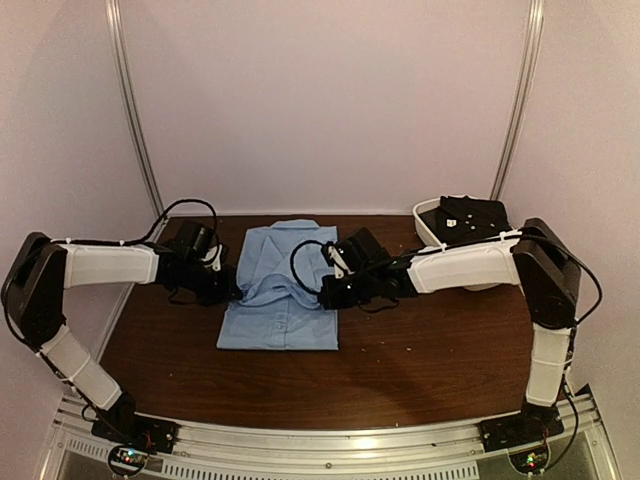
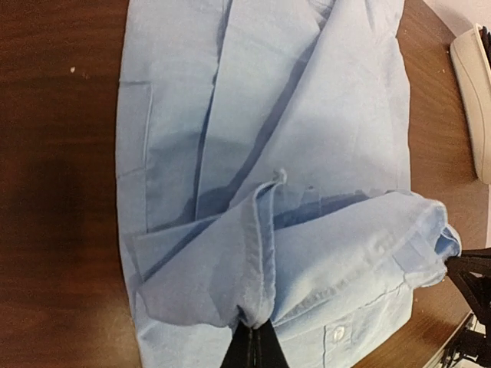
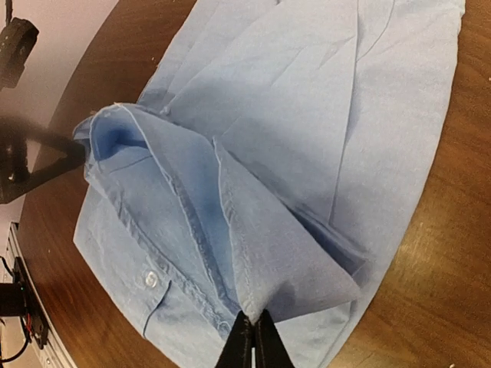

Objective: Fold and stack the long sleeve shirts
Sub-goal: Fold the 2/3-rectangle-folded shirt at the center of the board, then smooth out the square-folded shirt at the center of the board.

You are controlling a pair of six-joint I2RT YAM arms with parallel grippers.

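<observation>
At centre-left of the overhead view, my left gripper (image 1: 230, 289) sits at the left edge of the shirt (image 1: 279, 312). Its wrist view shows the jaws pinched together on a raised fold of cloth at bottom centre. The light blue shirt lies on the table (image 1: 420, 350) in mid-frame, and its middle is bunched up between my two grippers. My right gripper (image 1: 326, 291) is at the shirt's right edge, with its jaws likewise clamped on a lifted fold. At upper right, a white tub (image 1: 428, 228) holds a dark item (image 1: 472, 214).
</observation>
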